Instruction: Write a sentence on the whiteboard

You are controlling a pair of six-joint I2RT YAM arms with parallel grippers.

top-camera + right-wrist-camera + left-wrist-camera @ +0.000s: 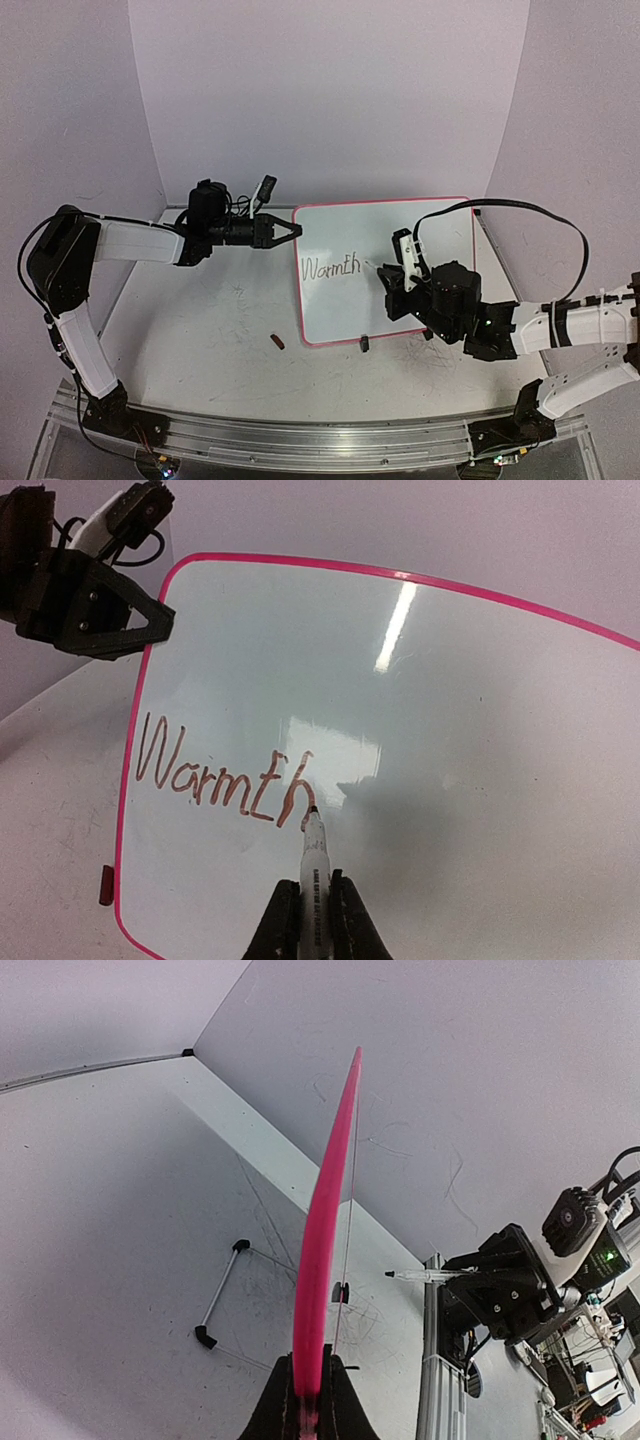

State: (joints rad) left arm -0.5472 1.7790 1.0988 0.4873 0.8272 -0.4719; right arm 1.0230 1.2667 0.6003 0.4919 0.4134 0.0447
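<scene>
table [200, 330]: scuffed grey top, both arm bases bolted at the near edge
whiteboard [350, 235]: centre-right of the table, white face up toward the top camera, pink frame; flat or propped, can't tell
left arm [130, 240]: rises from the near-left base to an elbow at the far left, then the forearm runs level to the right and ends at the board's left edge near its far corner
right arm [590, 325]: folded low at the near-right; the forearm reaches left, with the wrist over the board's near-right part
left gripper [290, 230]: jaws pinched on the whiteboard's pink frame; the left wrist view shows the frame edge-on, running straight out from between the fingers
right gripper [315, 890]: clenched around a marker, fingers on either side of the barrel, angled down at the board
marker [314, 850]: white barrel, tip just off the board, beside the last letter
writing [220, 775]: "Warmth" in reddish ink on the left half of the board, starting just inside the frame
clip foot [337, 345]: small, black, at the board's near edge
red cap [249, 342]: lies on the table, near-left of the board, apart from it
</scene>
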